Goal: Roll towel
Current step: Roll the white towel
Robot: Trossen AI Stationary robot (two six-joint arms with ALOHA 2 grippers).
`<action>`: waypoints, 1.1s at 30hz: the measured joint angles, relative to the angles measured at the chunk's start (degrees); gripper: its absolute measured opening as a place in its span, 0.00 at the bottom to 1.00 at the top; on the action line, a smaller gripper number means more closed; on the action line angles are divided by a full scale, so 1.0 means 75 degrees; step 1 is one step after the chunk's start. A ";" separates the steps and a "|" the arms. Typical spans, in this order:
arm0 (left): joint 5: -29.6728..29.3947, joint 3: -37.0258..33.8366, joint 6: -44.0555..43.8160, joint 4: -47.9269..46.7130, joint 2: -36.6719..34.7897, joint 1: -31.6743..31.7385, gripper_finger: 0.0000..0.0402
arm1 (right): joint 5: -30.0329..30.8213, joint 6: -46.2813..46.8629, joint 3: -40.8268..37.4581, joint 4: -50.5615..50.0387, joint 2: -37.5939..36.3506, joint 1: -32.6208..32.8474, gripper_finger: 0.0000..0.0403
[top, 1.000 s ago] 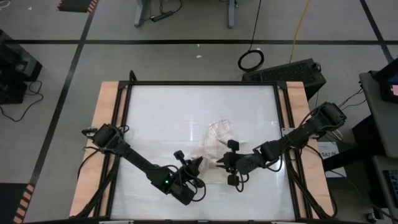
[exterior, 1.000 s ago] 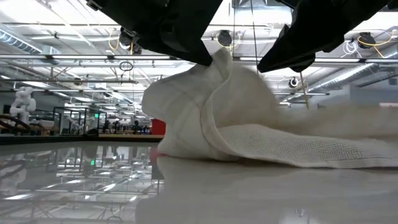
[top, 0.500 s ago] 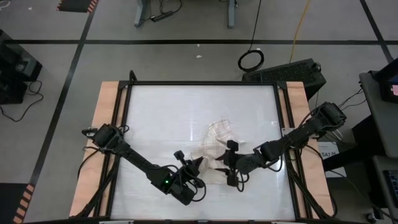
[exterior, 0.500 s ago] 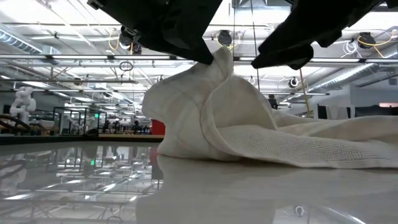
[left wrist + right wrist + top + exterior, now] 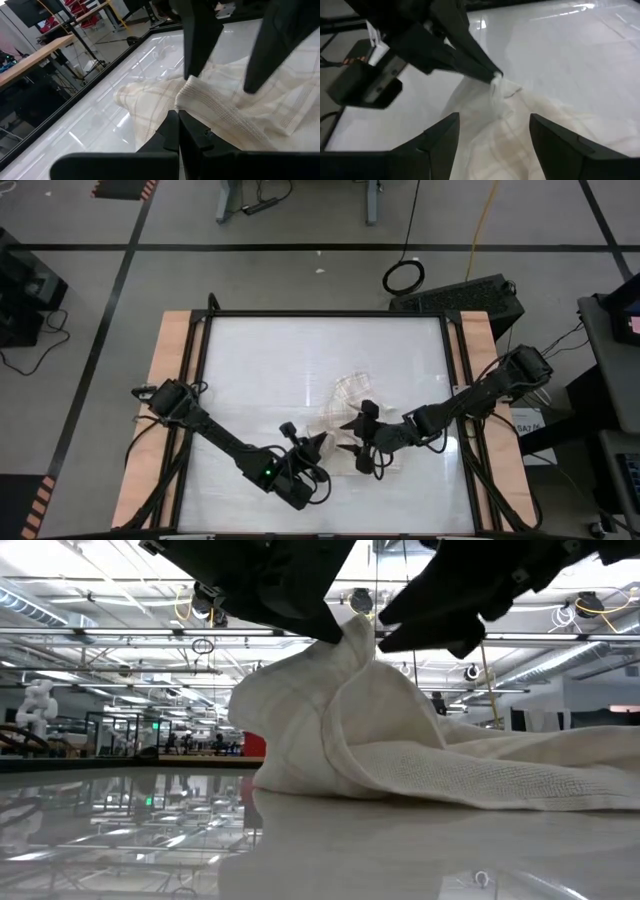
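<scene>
The towel, cream with a beige check, lies crumpled at the middle of the table. Its left side is drawn up into a peak, and the rest rests spread on the tabletop. My left gripper is shut on that peak. My right gripper is open right beside it. In the left wrist view its two fingers stand apart just over the cloth. Whether they touch the cloth I cannot tell. My left gripper pinches the towel's raised tip between its two shut fingers, at their free ends. The fingers come slanting from the table's near left, pointing a little down. The pinched part is lifted clear, and the cloth drapes down from it slack onto the table.
The glossy white tabletop has a black frame and wooden boards along its left and right sides. Bare surface lies to the left of the towel and toward the far edge.
My right gripper has opened and let go of the towel. The part it held up on the right has sunk onto the table. The gripper has then gone a little toward my left gripper and the peak, which has stayed up.
</scene>
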 joint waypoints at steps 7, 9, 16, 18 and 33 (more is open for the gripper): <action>0.0032 0.0000 0.0006 -0.0030 0.0000 -0.0131 0.00 | 0.0057 -0.0237 0.0000 0.0021 0.0243 0.0008 0.55; 0.0035 0.0000 0.0006 -0.0029 0.0000 -0.0137 0.00 | -0.0224 -0.0149 0.0000 0.0244 0.0387 -0.0022 0.53; 0.0041 0.0003 0.0009 -0.0041 -0.0003 -0.0131 0.00 | -0.0501 -0.0143 -0.0003 0.0755 0.0917 -0.0044 0.48; 0.0041 0.0003 0.0012 -0.0041 -0.0003 -0.0131 0.00 | -0.0434 -0.0129 -0.0003 0.0792 0.0999 -0.0044 0.46; -0.0015 0.0003 -0.1024 -0.0467 -0.0003 -0.0322 0.00 | 0.0412 -0.0357 -0.0006 0.0727 0.1039 -0.0021 0.01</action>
